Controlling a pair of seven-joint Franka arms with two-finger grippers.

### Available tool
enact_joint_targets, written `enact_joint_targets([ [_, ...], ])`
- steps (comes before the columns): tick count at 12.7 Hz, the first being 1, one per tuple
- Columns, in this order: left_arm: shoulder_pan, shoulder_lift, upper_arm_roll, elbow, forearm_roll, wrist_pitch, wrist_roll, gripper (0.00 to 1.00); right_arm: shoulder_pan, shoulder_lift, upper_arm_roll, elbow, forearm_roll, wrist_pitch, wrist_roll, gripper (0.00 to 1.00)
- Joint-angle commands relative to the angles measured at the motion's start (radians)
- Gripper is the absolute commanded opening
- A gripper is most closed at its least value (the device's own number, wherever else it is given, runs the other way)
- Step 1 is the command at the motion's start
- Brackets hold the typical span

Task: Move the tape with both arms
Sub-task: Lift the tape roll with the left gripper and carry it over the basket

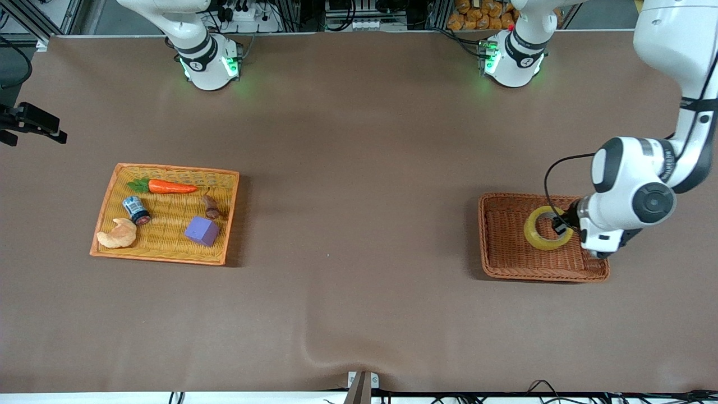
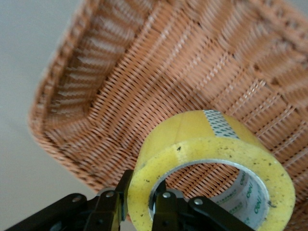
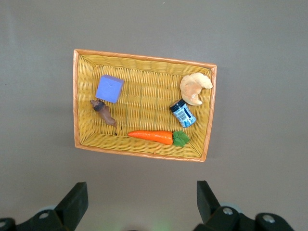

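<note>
The tape [image 1: 532, 231] is a yellow translucent roll in the brown wicker basket [image 1: 505, 252] at the left arm's end of the table. My left gripper [image 1: 561, 224] is shut on the roll's wall. In the left wrist view one finger is inside the centre hole and one outside, the left gripper [image 2: 142, 198] holds the tape [image 2: 216, 149] tilted over the basket's weave [image 2: 144, 72], and I cannot tell whether the roll touches the floor. My right gripper [image 3: 139, 202] is open and empty, high over the table, and it looks down on the yellow tray [image 3: 144, 57]. It is at the left edge of the front view.
The yellow wicker tray [image 1: 174, 168] at the right arm's end holds a carrot [image 1: 171, 187], a blue-labelled can [image 1: 135, 209], a croissant [image 1: 118, 234], a purple cube [image 1: 202, 230] and a small brown item [image 1: 211, 206]. My right gripper [image 1: 33, 120] juts in at that end's table edge.
</note>
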Motion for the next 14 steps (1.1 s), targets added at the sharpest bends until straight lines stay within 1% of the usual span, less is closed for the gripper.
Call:
enact_joint_targets([
  [1,0.007,-0.027,-0.011,-0.033,0.019,0.036,0.023,1.00,-0.005,-0.019,0.001,-0.015,0.010,0.002,0.004,1.00],
  [4,0.011,-0.046,-0.011,0.007,0.009,0.036,0.022,1.00,-0.008,-0.019,0.000,-0.015,0.015,0.002,0.006,1.00],
  [5,0.013,-0.074,-0.011,0.039,0.004,0.035,0.022,1.00,-0.008,-0.019,0.000,-0.015,0.015,0.002,0.006,1.00],
  [7,0.011,-0.102,-0.026,0.071,-0.002,0.031,0.030,1.00,-0.011,-0.019,0.000,-0.015,0.015,0.002,0.004,1.00],
  [8,0.011,-0.102,-0.053,0.082,-0.001,0.031,0.068,1.00,-0.014,-0.017,-0.002,-0.015,0.017,0.002,0.004,1.00],
  [10,0.005,-0.112,-0.074,0.102,-0.001,0.031,0.182,1.00,-0.013,-0.019,-0.002,-0.015,0.017,0.000,0.004,1.00],
  [11,0.007,-0.135,-0.084,0.103,-0.001,0.031,0.235,1.00,-0.013,-0.019,-0.002,-0.014,0.017,0.000,0.003,1.00],
  [14,0.001,-0.192,-0.086,0.103,0.007,0.027,0.333,1.00,-0.013,-0.019,-0.002,-0.015,0.017,-0.002,0.003,1.00],
])
